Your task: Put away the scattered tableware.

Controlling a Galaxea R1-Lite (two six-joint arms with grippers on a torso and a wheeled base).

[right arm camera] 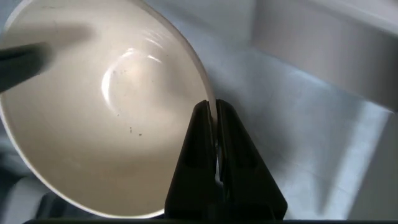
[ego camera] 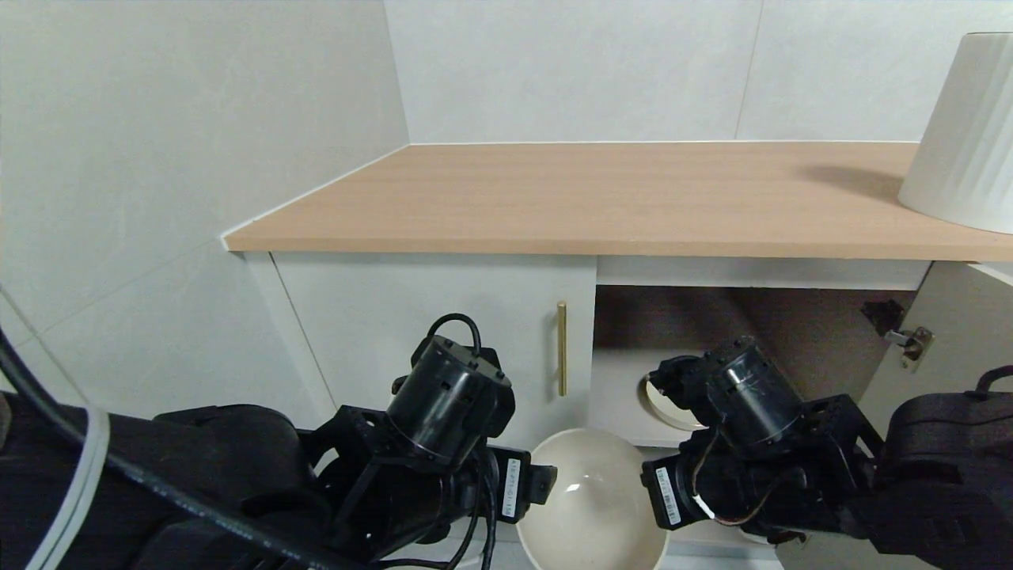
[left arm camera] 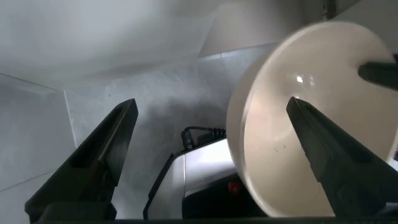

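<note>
A cream bowl (ego camera: 589, 507) hangs tilted between my two arms, low in front of the cabinet. My right gripper (right arm camera: 216, 109) is shut on the rim of the bowl (right arm camera: 112, 112), one finger inside and one outside. My left gripper (left arm camera: 210, 104) is open with its fingers spread wide. One of its fingers (left arm camera: 323, 155) lies across the face of the bowl (left arm camera: 273, 143), the other stands well clear of it. Inside the open cupboard, the rim of a second pale dish (ego camera: 661, 404) shows on the shelf, partly hidden behind my right arm.
A wooden countertop (ego camera: 593, 198) runs above the white cabinet. The left door with a brass handle (ego camera: 561, 348) is closed. The right compartment (ego camera: 752, 332) is open, its door (ego camera: 957, 332) swung out to the right. A white ribbed lampshade (ego camera: 965, 134) stands on the counter's right end.
</note>
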